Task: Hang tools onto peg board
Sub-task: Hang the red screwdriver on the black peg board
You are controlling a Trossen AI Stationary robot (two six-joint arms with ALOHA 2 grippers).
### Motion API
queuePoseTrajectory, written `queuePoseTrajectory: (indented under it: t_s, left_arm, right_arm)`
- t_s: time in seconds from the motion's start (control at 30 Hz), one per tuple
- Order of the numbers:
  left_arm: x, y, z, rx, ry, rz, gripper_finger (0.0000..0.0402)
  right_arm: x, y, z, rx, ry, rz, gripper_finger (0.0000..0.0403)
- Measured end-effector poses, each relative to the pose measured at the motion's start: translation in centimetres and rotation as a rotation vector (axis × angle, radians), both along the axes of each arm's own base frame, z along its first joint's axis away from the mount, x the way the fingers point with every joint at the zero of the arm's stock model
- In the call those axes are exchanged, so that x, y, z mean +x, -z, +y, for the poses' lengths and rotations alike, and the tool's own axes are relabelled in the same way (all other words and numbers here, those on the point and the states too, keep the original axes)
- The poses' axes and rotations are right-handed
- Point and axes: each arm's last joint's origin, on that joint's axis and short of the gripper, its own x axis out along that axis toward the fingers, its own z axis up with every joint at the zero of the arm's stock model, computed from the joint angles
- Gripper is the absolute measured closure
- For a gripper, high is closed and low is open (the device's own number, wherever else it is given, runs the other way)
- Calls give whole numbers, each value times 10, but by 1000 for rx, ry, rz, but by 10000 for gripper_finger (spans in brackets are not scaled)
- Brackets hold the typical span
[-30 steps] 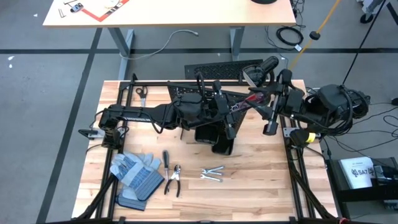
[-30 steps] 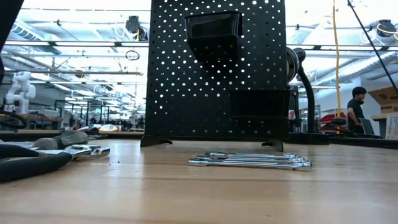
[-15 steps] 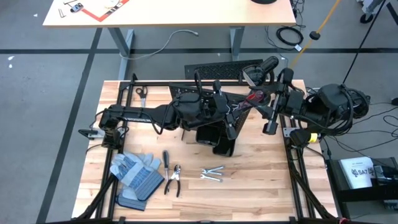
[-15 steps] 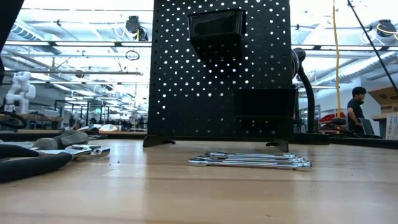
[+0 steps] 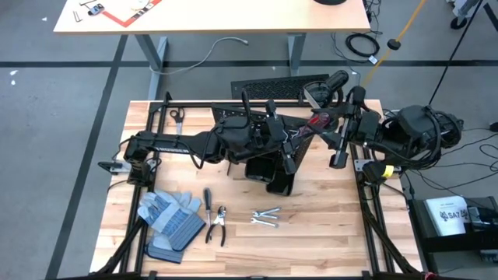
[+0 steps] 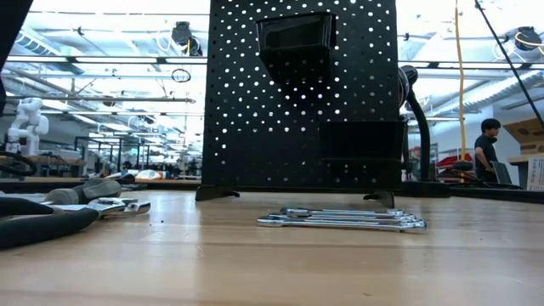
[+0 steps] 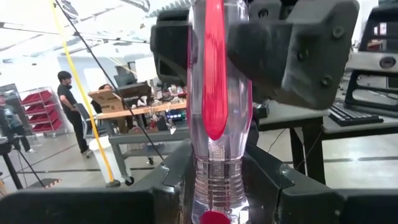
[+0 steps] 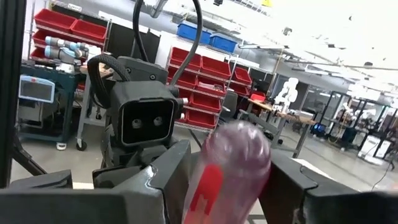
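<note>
The red-handled screwdriver (image 5: 317,120) is held in the air between both grippers, above the far side of the upright black peg board (image 5: 280,185) (image 6: 255,127). My left gripper (image 5: 302,132) (image 7: 217,193) reaches in from the left and is shut on it. My right gripper (image 5: 331,120) (image 8: 227,186) reaches in from the right and is shut on it too. The grey-handled screwdriver (image 5: 208,198), the pliers (image 5: 218,225) and the wrenches (image 5: 264,218) (image 6: 340,219) lie flat on the table in front of the board. My left gripper pinches the ribbed end of the clear red handle (image 7: 217,177) between its two fingers (image 7: 177,190). The handle runs straight away from the fingers toward the other gripper, clear of the table. My right gripper pinches the handle's other part (image 8: 217,180) between its two fingers (image 8: 165,171). The rounded end (image 8: 239,146) sticks out past them. It also shows in the left wrist view (image 7: 298,56), closed around the far part of the handle.
Blue-grey gloves (image 5: 167,214) lie at the near left. Scissors (image 5: 177,115) lie at the far left. A flat black ribbed mat (image 5: 276,87) lies behind the table's far edge. The board carries a black bin (image 6: 296,47).
In the low view the peg board has shifted a little toward the table's right edge. Both grippers have stayed where they were on the screwdriver.
</note>
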Motion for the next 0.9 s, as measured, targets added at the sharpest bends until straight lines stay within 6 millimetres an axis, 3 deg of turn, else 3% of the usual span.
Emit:
queuePoseTrajectory:
  t_s: [0.43, 0.73, 0.9]
  left_arm:
    - [-3, -4, 1, -14, -8, -18, 295]
    - [-3, -4, 1, -36, -11, -16, 295]
    - [-3, -3, 1, -58, 1, -21, 295]
  right_arm:
    - [0, -5, 0, 165, -29, -103, 236]
    - [1, -3, 1, 179, -41, -83, 151]
    - [2, -2, 2, 165, -95, -71, 126]
